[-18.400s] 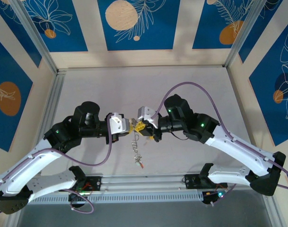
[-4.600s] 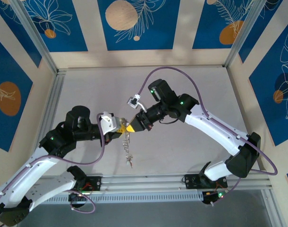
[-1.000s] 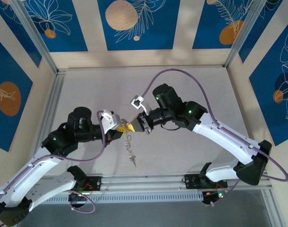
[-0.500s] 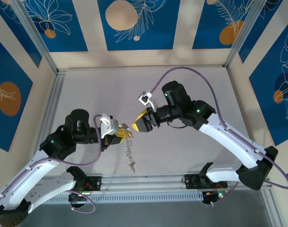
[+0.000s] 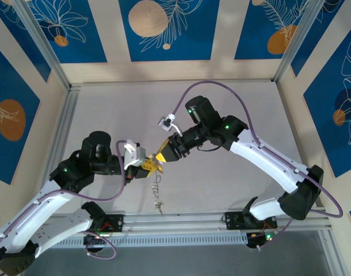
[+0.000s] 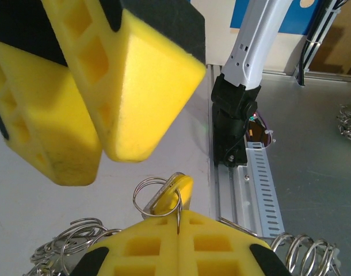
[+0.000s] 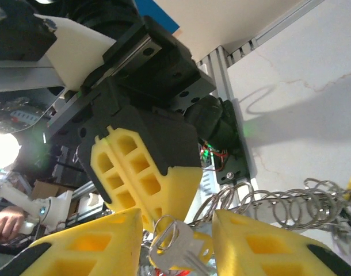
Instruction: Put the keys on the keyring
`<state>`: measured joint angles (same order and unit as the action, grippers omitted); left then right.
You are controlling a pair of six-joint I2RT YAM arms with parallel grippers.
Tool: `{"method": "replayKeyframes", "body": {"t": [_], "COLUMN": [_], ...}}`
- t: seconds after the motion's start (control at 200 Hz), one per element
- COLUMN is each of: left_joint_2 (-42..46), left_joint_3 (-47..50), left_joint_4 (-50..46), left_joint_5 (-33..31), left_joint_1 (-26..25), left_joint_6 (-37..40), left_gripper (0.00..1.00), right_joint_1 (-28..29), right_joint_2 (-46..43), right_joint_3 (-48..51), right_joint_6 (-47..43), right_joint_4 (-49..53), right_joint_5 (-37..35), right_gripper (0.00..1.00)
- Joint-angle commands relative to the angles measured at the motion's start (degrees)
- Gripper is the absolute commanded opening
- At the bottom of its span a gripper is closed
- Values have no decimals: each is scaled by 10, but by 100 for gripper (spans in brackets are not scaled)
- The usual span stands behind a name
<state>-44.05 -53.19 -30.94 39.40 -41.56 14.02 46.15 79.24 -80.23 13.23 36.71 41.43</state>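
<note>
My left gripper [image 5: 147,165] is shut on a thin grey wire of the keyring [image 6: 179,217], held above the table. A key with a yellow tag [image 6: 181,188] hangs by its small split ring [image 6: 155,196] just past the left fingertips [image 6: 158,227]. The right gripper [image 5: 163,156] stands open facing it, its jaws on either side of that key [image 7: 184,253] with a gap on each side. More keys and rings [image 5: 157,192] dangle in a string below the two grippers. The same coil of rings [image 7: 279,201] shows in the right wrist view.
The grey table [image 5: 221,190] lies under both arms. An aluminium rail [image 5: 175,221] with the arm bases runs along its near edge. Frame posts [image 5: 57,132] and blue patterned panels close in the left, right and back sides.
Earlier the right gripper was shut on the yellow-tagged key beside the left gripper. It then opened and drew back to the right, and has now come back around the key. The left stayed shut.
</note>
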Motion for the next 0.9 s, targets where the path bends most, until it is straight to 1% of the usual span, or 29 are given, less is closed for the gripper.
{"method": "replayKeyframes", "body": {"t": [0.0, 0.12, 0.215, 0.435, 0.705, 0.895], "left_joint_2": [-1, -1, -2, -1, -1, 0], "left_joint_3": [-21, -19, -19, -16, -16, -16], "left_joint_4": [13, 13, 12, 11, 10, 9], "left_joint_5": [5, -21, -29, -44, -62, -71], "left_joint_1": [-6, -6, -6, -6, -6, -6], "left_joint_6": [13, 19, 22, 26, 29, 28], "left_gripper": [0, 0, 0, 0, 0, 0], "right_joint_1": [5, 11, 13, 14, 13, 12], "right_joint_2": [7, 17, 24, 35, 31, 21], "right_joint_3": [-12, -15, -21, -28, -30, -23], "right_joint_6": [-12, -20, -24, -30, -33, -31], "right_joint_4": [21, 33, 40, 50, 49, 40], "right_joint_5": [44, 49, 52, 49, 41, 34], "right_gripper": [37, 36, 35, 29, 8, 0]}}
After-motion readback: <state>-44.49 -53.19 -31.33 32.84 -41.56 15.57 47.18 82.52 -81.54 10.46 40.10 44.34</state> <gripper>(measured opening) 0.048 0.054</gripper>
